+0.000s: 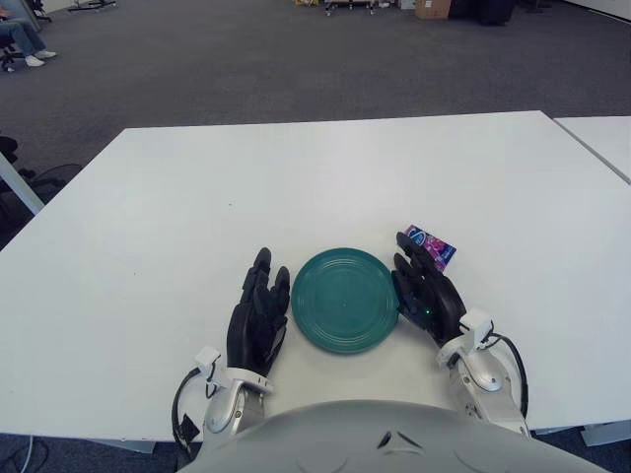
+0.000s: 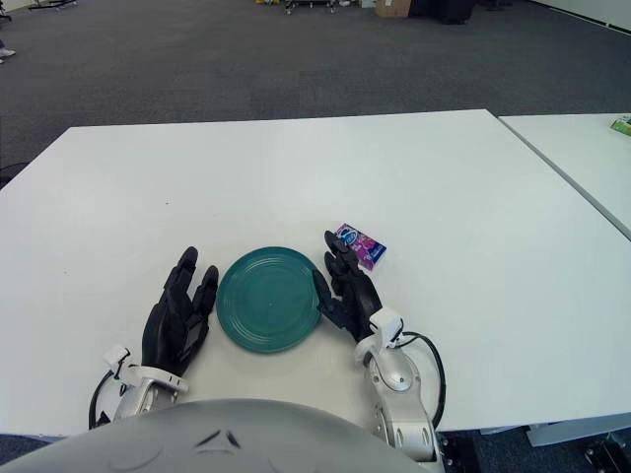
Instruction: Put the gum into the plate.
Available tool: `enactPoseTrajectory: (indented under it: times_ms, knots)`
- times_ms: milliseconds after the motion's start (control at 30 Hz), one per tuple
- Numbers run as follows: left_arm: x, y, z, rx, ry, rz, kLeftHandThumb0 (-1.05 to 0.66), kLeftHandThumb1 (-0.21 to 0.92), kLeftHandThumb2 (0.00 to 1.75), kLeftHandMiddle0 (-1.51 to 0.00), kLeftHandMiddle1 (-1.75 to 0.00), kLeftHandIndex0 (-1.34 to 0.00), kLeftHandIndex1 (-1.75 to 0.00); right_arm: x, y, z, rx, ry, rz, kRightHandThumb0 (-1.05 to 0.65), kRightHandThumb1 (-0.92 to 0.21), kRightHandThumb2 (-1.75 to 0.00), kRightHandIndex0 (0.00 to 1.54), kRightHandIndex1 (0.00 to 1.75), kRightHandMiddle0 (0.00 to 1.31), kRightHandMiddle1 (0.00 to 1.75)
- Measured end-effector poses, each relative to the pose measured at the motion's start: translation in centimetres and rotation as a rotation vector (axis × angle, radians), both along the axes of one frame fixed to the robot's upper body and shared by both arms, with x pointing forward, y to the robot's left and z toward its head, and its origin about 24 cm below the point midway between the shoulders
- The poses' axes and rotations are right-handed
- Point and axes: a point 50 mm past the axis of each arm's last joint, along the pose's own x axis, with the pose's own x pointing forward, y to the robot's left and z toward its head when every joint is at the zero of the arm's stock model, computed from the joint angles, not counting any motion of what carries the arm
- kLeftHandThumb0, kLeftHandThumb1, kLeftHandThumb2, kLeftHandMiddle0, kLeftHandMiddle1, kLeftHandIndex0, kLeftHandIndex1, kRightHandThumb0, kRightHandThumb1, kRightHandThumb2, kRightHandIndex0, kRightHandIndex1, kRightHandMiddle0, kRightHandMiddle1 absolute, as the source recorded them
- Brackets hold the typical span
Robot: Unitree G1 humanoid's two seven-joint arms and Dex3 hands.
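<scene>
A teal round plate (image 1: 344,300) lies on the white table (image 1: 296,187) near its front edge, with nothing in it. A small purple and blue gum pack (image 1: 431,245) lies flat on the table just right of the plate. My right hand (image 1: 424,286) rests on the table beside the plate's right rim, fingers stretched out, fingertips (image 1: 406,242) just short of the gum and holding nothing. My left hand (image 1: 259,309) is held open left of the plate.
A second white table (image 2: 582,148) stands at the right, with a small green object (image 2: 620,124) on it. Grey carpet floor lies beyond the far edge. A seated person (image 1: 22,39) is at the far left.
</scene>
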Motion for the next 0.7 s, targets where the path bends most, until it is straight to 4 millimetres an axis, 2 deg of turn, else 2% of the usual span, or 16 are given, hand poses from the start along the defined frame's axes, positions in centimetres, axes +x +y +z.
enactPoseTrajectory:
  times_ms: [167, 300, 467, 700]
  knots:
    - [0.0, 0.0, 0.0, 0.001, 0.000, -0.001, -1.05, 0.92, 0.76, 0.00, 0.00, 0.00, 0.00, 0.2, 0.1, 0.9, 0.007, 0.001, 0.005, -0.70, -0.92, -0.63, 0.12, 0.01, 0.00, 0.28]
    - [0.0, 0.0, 0.0, 0.006, 0.000, -0.001, -1.05, 0.92, 0.77, 0.00, 0.00, 0.00, 0.00, 0.8, -0.1, 3.4, -0.030, -0.082, 0.019, -0.69, -0.92, -0.59, 0.16, 0.02, 0.00, 0.37]
    - [0.0, 0.0, 0.0, 0.007, 0.001, -0.003, -1.05, 0.92, 0.77, 0.00, 0.00, 0.00, 0.00, 1.6, -0.4, 6.5, -0.260, -0.303, 0.012, -0.72, -0.92, -0.55, 0.23, 0.04, 0.00, 0.50]
    - [0.0, 0.0, 0.0, 0.008, -0.001, -0.003, -1.05, 0.92, 0.73, 0.00, 0.00, 0.00, 0.00, 2.0, -0.7, 8.0, -0.606, -0.503, -0.059, -0.81, -0.92, -0.44, 0.37, 0.07, 0.00, 0.77]
